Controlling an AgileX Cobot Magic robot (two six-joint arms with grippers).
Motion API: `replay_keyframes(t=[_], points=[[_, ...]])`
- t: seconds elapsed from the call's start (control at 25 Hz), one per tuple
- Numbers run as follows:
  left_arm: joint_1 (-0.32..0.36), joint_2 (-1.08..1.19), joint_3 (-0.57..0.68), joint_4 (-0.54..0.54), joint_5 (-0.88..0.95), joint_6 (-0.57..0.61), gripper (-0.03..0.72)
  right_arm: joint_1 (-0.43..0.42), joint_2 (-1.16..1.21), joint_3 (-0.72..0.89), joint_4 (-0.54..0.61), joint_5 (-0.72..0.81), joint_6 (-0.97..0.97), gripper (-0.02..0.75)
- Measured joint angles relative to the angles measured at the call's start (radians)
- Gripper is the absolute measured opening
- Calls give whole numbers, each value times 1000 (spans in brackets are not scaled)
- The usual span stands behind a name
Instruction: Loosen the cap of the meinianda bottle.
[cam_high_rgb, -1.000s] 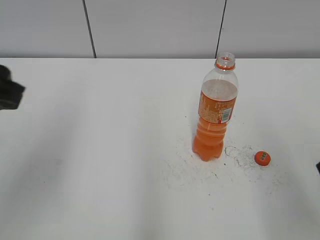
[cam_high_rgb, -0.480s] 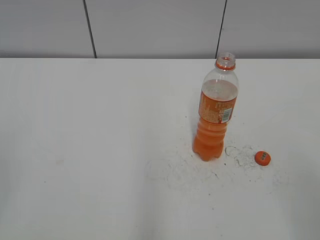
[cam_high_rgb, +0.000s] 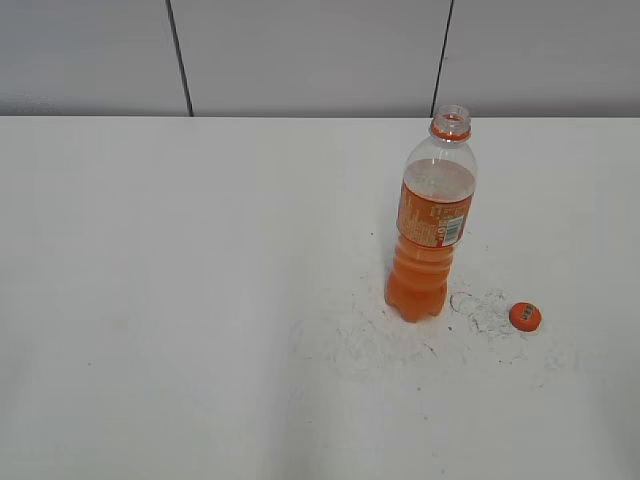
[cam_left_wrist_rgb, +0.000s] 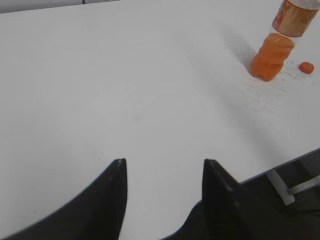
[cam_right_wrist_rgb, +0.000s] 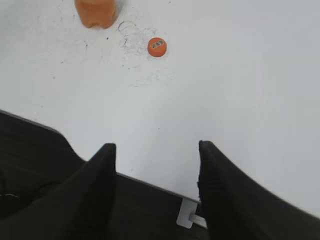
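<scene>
The meinianda bottle (cam_high_rgb: 432, 225) stands upright on the white table, its mouth open with only the orange neck ring on it. Its lower part also shows in the left wrist view (cam_left_wrist_rgb: 272, 56) and in the right wrist view (cam_right_wrist_rgb: 96, 12). The orange cap (cam_high_rgb: 525, 316) lies flat on the table to the right of the bottle, apart from it; it also shows in the left wrist view (cam_left_wrist_rgb: 306, 67) and in the right wrist view (cam_right_wrist_rgb: 157, 47). My left gripper (cam_left_wrist_rgb: 164, 162) is open and empty near the table's front edge. My right gripper (cam_right_wrist_rgb: 156, 145) is open and empty over the front edge. Neither shows in the exterior view.
Scuff marks (cam_high_rgb: 380, 335) cover the white table (cam_high_rgb: 200, 300) around the bottle's base. A grey panelled wall (cam_high_rgb: 300, 55) runs behind the table. The table's front edge (cam_right_wrist_rgb: 150, 182) and a metal bracket (cam_right_wrist_rgb: 189, 214) lie below my right gripper.
The dark left arm at the exterior view's left edge and the sliver of right arm at its right edge have moved out of that view. Bottle and cap have not moved.
</scene>
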Motion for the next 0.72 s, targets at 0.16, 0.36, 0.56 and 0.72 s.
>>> replay_keyframes(t=[0.16,0.36,0.56,0.72], points=[[0,-1,12,-10,-17,8,382,0,0,29,-27,-53,0,387],[0,-6,14,-24,-19,31,382,0,0,31,-31,-63,1,386],[0,-6,15,-72,-27,97,382,0,0,31,-25,-64,2,386],[0,-6,16,-76,-35,105,382,0,0,31,-12,-65,2,386]])
